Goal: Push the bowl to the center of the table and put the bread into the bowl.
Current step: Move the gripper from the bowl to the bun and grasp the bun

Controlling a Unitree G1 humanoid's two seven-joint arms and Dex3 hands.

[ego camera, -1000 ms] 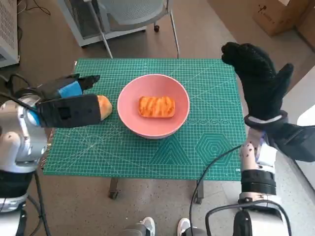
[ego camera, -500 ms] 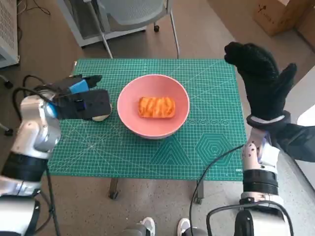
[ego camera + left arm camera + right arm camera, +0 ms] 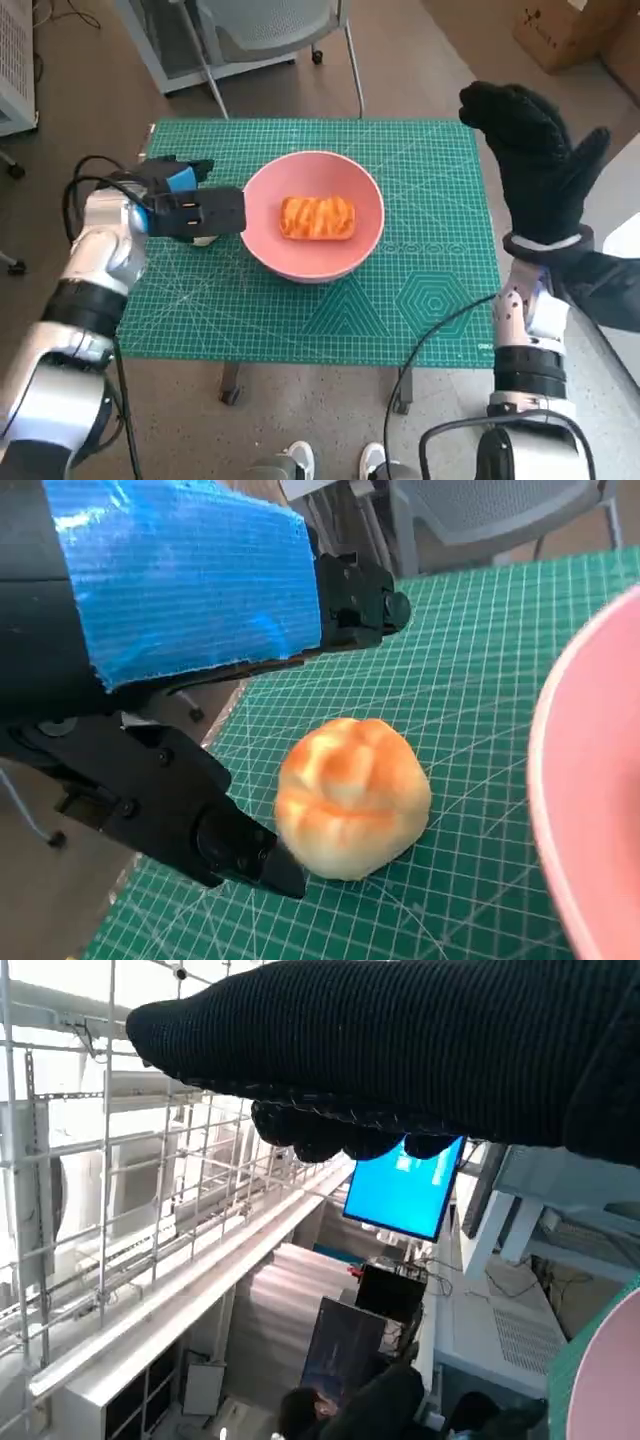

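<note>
A pink bowl (image 3: 272,238) stands in the middle of the green mat (image 3: 420,300), and a flat glazed bread (image 3: 318,217) lies inside it. A round bun (image 3: 352,795) rests on the mat just left of the bowl's rim (image 3: 575,810). My left hand (image 3: 186,206) hovers over the bun and hides most of it in the head view. In the left wrist view the fingers (image 3: 190,810) straddle the bun, one tip right by its side, the other above it. My right hand (image 3: 530,165) is raised above the table's right edge, empty, its fingers extended.
A grey chair (image 3: 270,25) stands behind the table's far edge and a cardboard box (image 3: 570,30) sits on the floor at back right. A person's feet (image 3: 335,462) show below the near edge. A cable (image 3: 440,330) crosses the mat's near right corner.
My left hand has slid right toward the bowl and now covers the bun, with the forearm swung in behind it. The right hand has drifted slightly right. Bowl and flat bread stay put.
</note>
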